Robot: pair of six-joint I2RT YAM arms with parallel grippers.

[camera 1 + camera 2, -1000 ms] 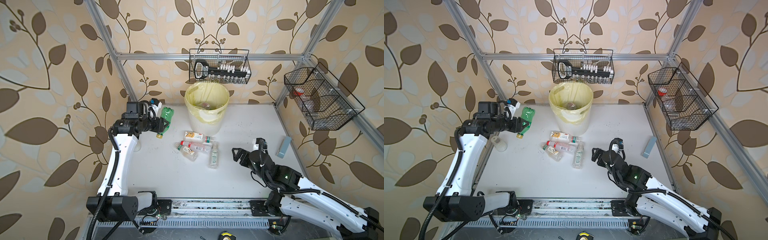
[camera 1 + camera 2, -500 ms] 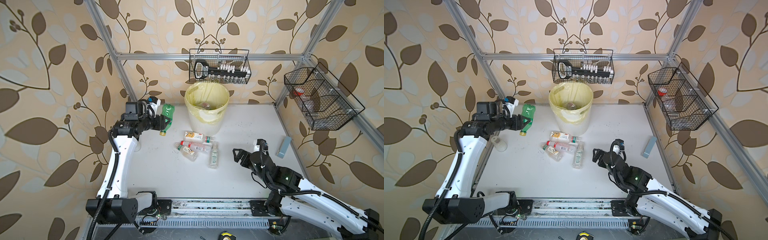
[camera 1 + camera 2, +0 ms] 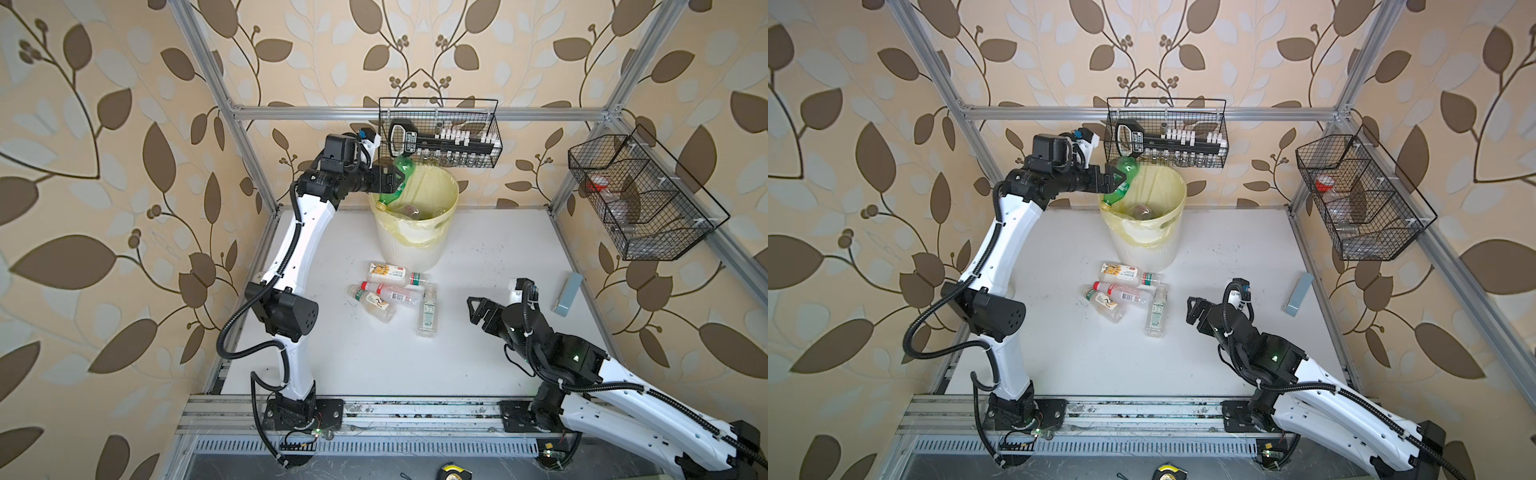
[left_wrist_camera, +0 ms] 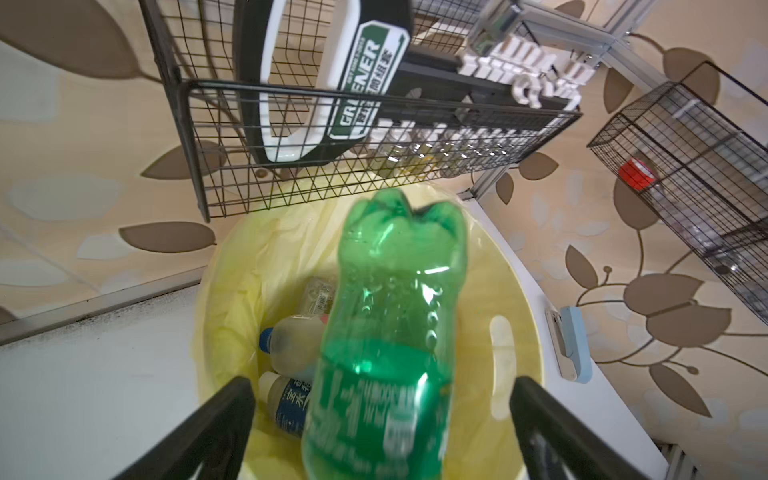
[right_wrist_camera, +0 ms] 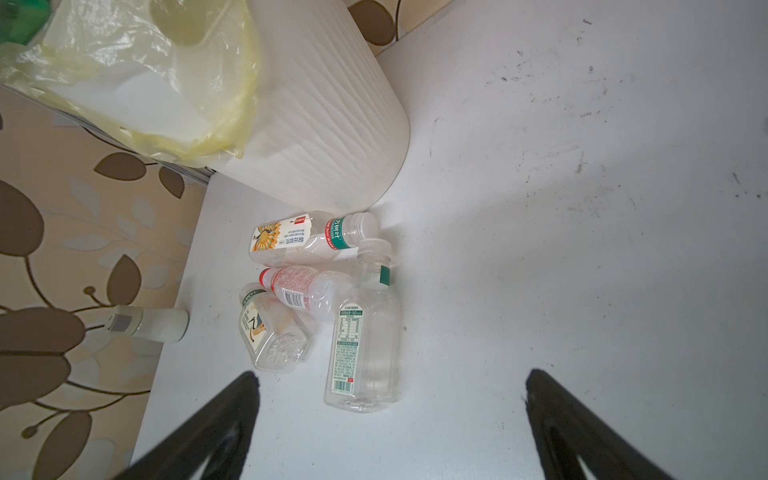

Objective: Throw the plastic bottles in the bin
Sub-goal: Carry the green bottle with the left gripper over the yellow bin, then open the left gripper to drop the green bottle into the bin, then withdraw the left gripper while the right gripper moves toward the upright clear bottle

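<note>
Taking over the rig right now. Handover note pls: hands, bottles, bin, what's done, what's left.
Left hand: open above the bin. The green bottle is between its fingers, touching neither, cap down over the opening.
Right hand: open and empty, over the table near the loose bottles.
Done: at least three bottles are in the bin.
Left: the green bottle has to land. Four lie in front of the bin: orange-label bottle, red-cap bottle, green-cap bottle, green-label bottle.

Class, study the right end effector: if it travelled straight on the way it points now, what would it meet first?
Probably the clear green-labelled bottle lying just ahead of the right end effector, though height is unclear: it might pass above.
</note>
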